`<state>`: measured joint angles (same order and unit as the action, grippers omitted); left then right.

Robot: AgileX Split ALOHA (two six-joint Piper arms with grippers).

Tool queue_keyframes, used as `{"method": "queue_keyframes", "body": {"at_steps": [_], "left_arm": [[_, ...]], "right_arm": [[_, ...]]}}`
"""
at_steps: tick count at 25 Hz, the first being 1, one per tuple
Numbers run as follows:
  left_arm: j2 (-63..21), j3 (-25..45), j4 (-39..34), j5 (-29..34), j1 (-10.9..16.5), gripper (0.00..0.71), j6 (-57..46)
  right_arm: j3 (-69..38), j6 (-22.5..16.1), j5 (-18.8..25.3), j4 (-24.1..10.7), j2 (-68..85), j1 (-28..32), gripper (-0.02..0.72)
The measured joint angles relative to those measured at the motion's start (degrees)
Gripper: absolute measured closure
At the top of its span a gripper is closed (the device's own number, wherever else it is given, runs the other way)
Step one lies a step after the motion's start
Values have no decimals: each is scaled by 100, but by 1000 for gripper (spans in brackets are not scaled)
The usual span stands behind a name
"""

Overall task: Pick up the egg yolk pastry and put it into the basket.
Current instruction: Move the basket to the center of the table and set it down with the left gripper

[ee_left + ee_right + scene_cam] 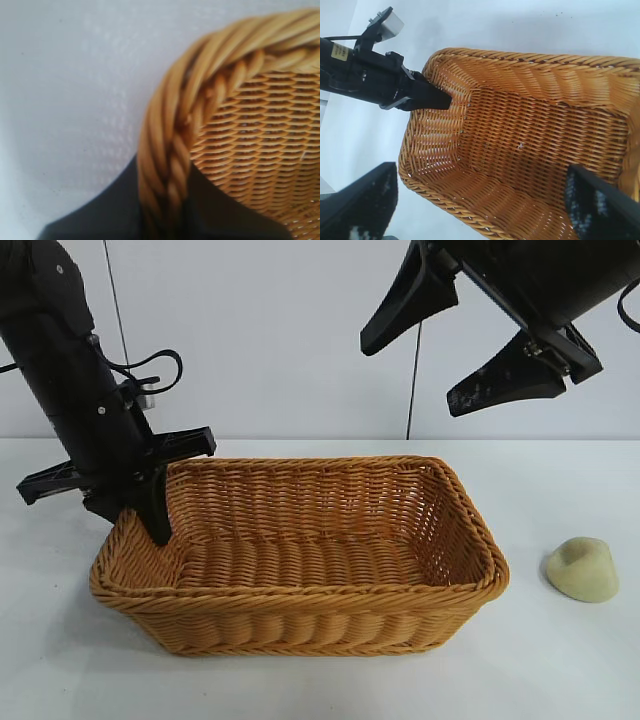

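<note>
The egg yolk pastry point(582, 570), a pale yellow-green dome with a dent, lies on the white table to the right of the basket point(300, 595), apart from both grippers. My left gripper point(152, 525) is at the basket's left corner, shut on the braided rim point(170, 115), with one dark finger point(100, 220) outside and the other inside. From the right wrist view the same gripper point(432, 97) reaches over that corner. My right gripper point(418, 375) hangs high above the basket's right end, open and holding nothing. The basket point(520, 57) has nothing inside it.
White table point(560, 680) surrounds the basket, with a pale wall behind. Bare table lies between the basket's right wall and the pastry, and along the front edge.
</note>
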<state>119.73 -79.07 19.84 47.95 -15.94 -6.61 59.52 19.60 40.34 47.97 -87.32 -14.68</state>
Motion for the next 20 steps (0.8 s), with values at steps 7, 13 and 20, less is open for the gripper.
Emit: {"method": "queue_keyframes", "body": {"at_steps": [7, 13, 20], "left_arm": [[0, -2, 0, 24, 0, 160, 0], [-224, -76, -113, 370, 0, 88, 0], [-823, -947, -698, 1287, 0, 82, 0]], "right_arm": [[0, 0, 0, 0, 0, 0, 57], [0, 0, 0, 0, 0, 0, 57], [0, 0, 0, 0, 0, 0, 57]]}}
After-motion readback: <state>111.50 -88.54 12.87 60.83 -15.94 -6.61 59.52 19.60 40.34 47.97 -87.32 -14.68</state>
